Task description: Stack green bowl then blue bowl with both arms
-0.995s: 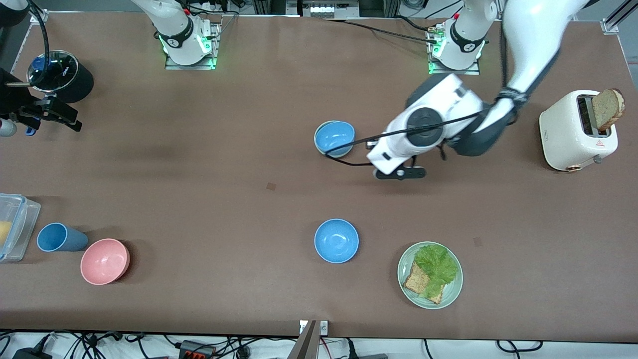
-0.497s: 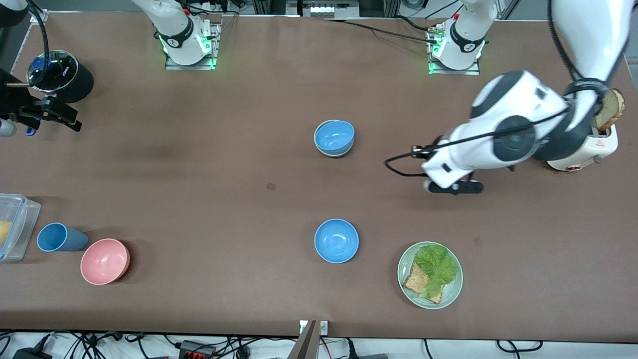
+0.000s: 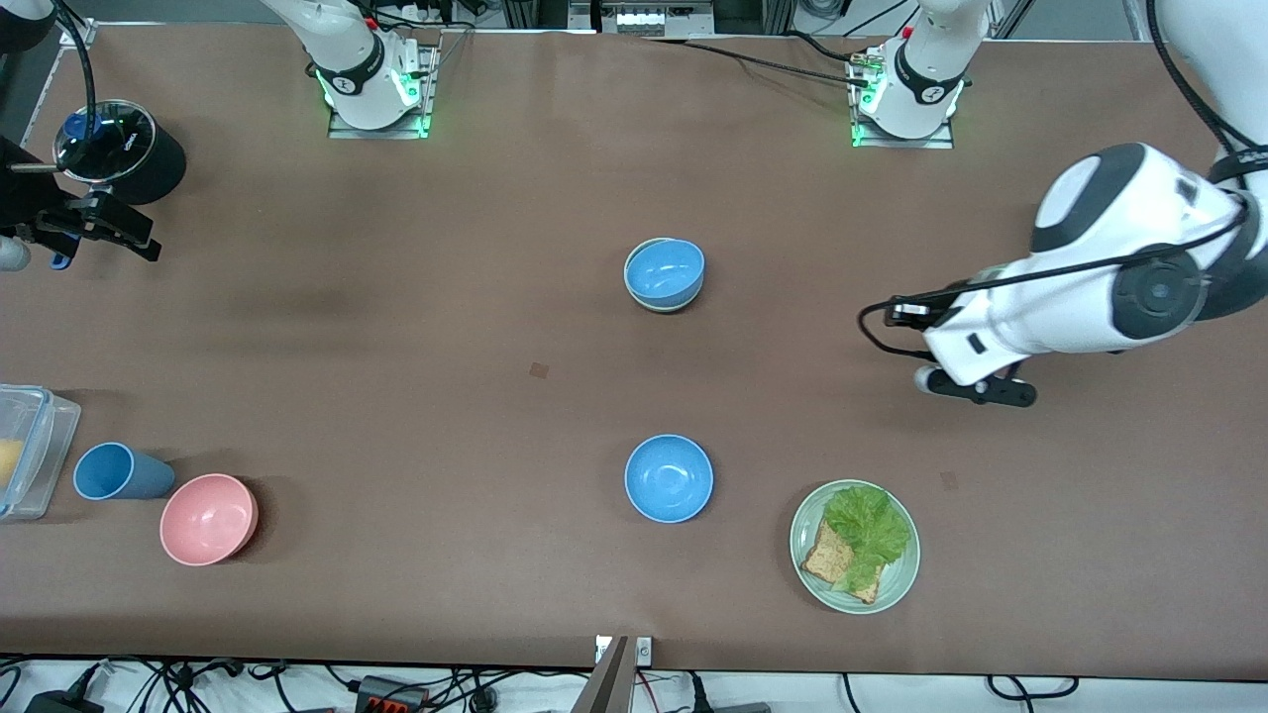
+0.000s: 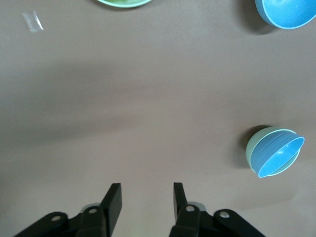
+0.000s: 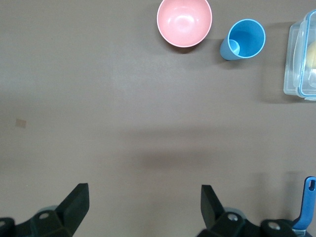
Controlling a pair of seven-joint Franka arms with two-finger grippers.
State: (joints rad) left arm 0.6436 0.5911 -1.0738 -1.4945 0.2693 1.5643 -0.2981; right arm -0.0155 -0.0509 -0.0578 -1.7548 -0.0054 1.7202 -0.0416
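Observation:
The green bowl [image 3: 631,286] sits mid-table with a blue bowl [image 3: 666,269] nested in it, slightly tilted. This stack also shows in the left wrist view, the green bowl [image 4: 252,150] holding the blue bowl [image 4: 279,155]. A second blue bowl [image 3: 669,478] stands alone, nearer the front camera [image 4: 286,12]. My left gripper [image 3: 976,388] [image 4: 146,188] is open and empty over bare table, toward the left arm's end, well apart from the stack. My right gripper [image 3: 109,226] [image 5: 145,191] is wide open and empty over the right arm's end of the table.
A pink bowl [image 3: 208,518] [image 5: 184,21], a blue cup [image 3: 117,471] [image 5: 244,39] and a clear plastic box [image 3: 25,451] [image 5: 301,54] sit at the right arm's end. A green plate [image 3: 897,579] holds lettuce and toast. A black round container [image 3: 149,158] stands beside the right gripper.
My left arm has swung away from the stacked bowls toward the left arm's end of the table, gripper open. The bowls and the right arm have not moved.

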